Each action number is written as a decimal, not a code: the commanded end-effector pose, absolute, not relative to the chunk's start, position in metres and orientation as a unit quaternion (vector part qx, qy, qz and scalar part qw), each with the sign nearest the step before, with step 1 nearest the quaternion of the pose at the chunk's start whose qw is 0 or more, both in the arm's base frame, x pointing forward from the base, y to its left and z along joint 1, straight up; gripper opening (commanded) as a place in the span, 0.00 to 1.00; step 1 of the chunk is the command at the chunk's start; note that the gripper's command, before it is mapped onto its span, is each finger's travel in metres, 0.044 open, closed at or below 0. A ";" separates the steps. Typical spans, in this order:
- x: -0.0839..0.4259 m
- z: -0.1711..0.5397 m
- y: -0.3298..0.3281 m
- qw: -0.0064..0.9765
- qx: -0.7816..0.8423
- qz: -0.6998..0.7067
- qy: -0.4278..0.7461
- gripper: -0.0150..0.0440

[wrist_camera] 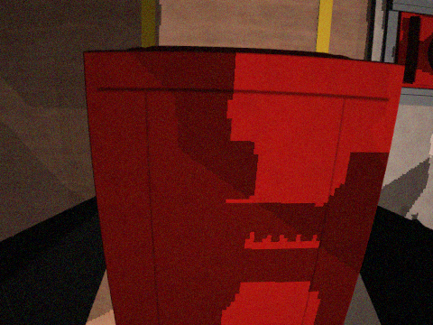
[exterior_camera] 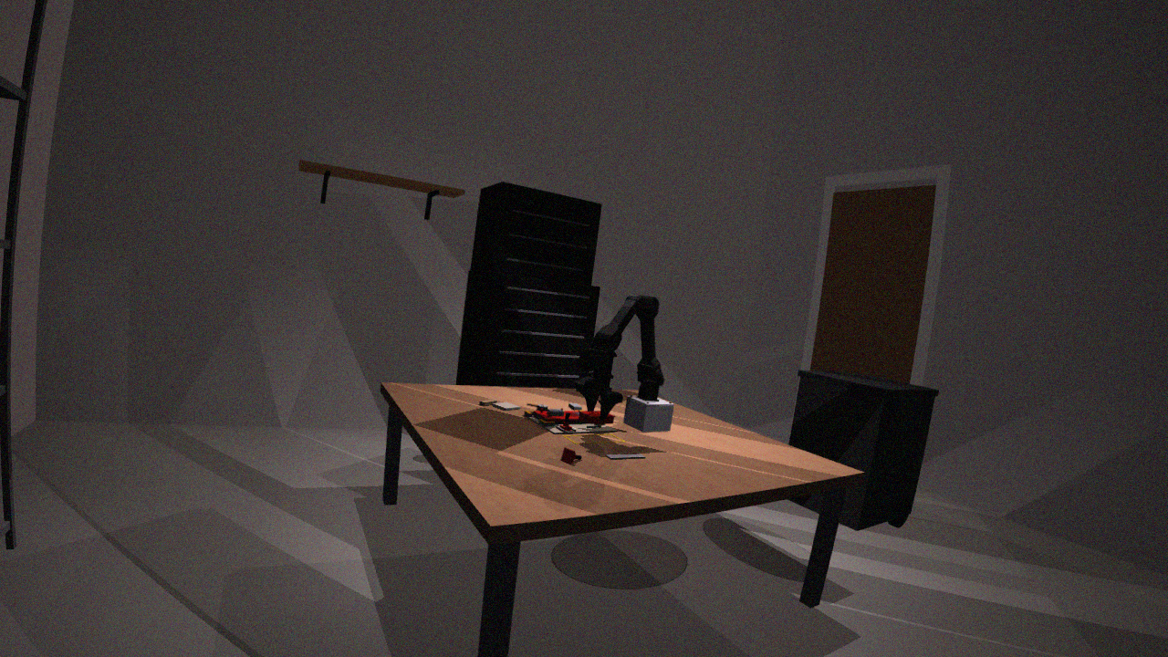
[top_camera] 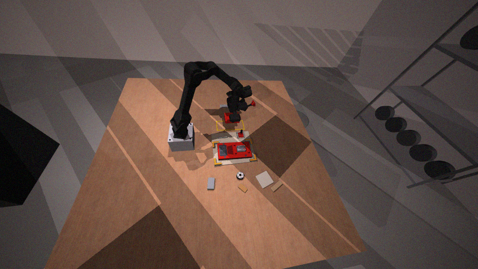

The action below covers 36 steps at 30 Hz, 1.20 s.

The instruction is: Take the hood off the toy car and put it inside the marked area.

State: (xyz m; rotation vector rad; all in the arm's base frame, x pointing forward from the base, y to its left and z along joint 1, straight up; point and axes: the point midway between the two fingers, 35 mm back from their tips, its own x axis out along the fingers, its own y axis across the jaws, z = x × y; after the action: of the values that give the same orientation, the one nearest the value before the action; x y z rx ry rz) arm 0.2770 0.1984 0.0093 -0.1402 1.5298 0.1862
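Observation:
My gripper (top_camera: 232, 118) (exterior_camera: 600, 410) (wrist_camera: 234, 212) is shut on the red hood (top_camera: 227, 117) (exterior_camera: 603, 417) (wrist_camera: 280, 131), with a black finger along each side in the wrist view. The hood hangs level above the table. In the top view it shows just behind the marked area, a yellow outline (top_camera: 216, 126) (wrist_camera: 324, 27), with shadow falling inside it. In the wrist view the hood hides part of the outline. The red toy car (top_camera: 230, 157) stands in front of the outline, its silver engine (top_camera: 241, 148) uncovered. The hood's underside is hidden.
A pale board (top_camera: 233, 163) with yellow corner brackets bears the car and a red piece with a black knob (top_camera: 240, 134). Behind are a grey block (top_camera: 223, 105) and a red piece (top_camera: 253, 103). A wheel (top_camera: 239, 175), a white tile (top_camera: 264, 179) and several small blocks lie in front.

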 end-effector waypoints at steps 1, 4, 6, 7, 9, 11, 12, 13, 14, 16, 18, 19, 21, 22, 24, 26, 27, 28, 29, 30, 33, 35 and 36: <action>0.274 0.003 0.197 0.713 -0.063 0.080 0.694 0.25; 0.274 0.001 0.197 0.713 -0.063 0.080 0.694 0.25; 0.274 -0.001 0.197 0.713 -0.063 0.080 0.694 0.25; 0.274 -0.002 0.197 0.713 -0.063 0.080 0.694 0.25; 0.274 -0.004 0.197 0.713 -0.063 0.080 0.694 0.25; 0.274 -0.006 0.197 0.713 -0.063 0.080 0.694 0.25; 0.274 -0.007 0.197 0.713 -0.063 0.080 0.694 0.25; 0.274 -0.008 0.197 0.713 -0.063 0.080 0.694 0.25; 0.274 -0.009 0.197 0.713 -0.063 0.080 0.694 0.25; 0.274 -0.010 0.197 0.713 -0.063 0.080 0.694 0.25; 0.274 -0.012 0.196 0.713 -0.063 0.080 0.694 0.25; 0.274 -0.013 0.196 0.713 -0.063 0.080 0.694 0.25; 0.274 -0.015 0.196 0.713 -0.063 0.080 0.694 0.25; 0.274 -0.016 0.196 0.713 -0.063 0.080 0.694 0.25; 0.274 -0.018 0.196 0.713 -0.063 0.080 0.694 0.25; 0.274 -0.020 0.196 0.713 -0.063 0.080 0.694 0.25; 0.274 -0.021 0.196 0.713 -0.063 0.080 0.694 0.25; 0.274 -0.022 0.196 0.713 -0.063 0.080 0.694 0.25; 0.273 -0.022 0.196 0.713 -0.063 0.080 0.694 0.25; 0.273 -0.023 0.196 0.713 -0.063 0.080 0.694 0.25; 0.273 -0.026 0.196 0.713 -0.063 0.080 0.694 0.25; 0.273 -0.028 0.196 0.713 -0.063 0.080 0.694 0.25; 0.273 -0.029 0.196 0.713 -0.063 0.080 0.694 0.25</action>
State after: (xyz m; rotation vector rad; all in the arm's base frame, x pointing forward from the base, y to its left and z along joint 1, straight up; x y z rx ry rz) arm 0.2761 0.1981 -0.0238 -0.1402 1.5299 0.1861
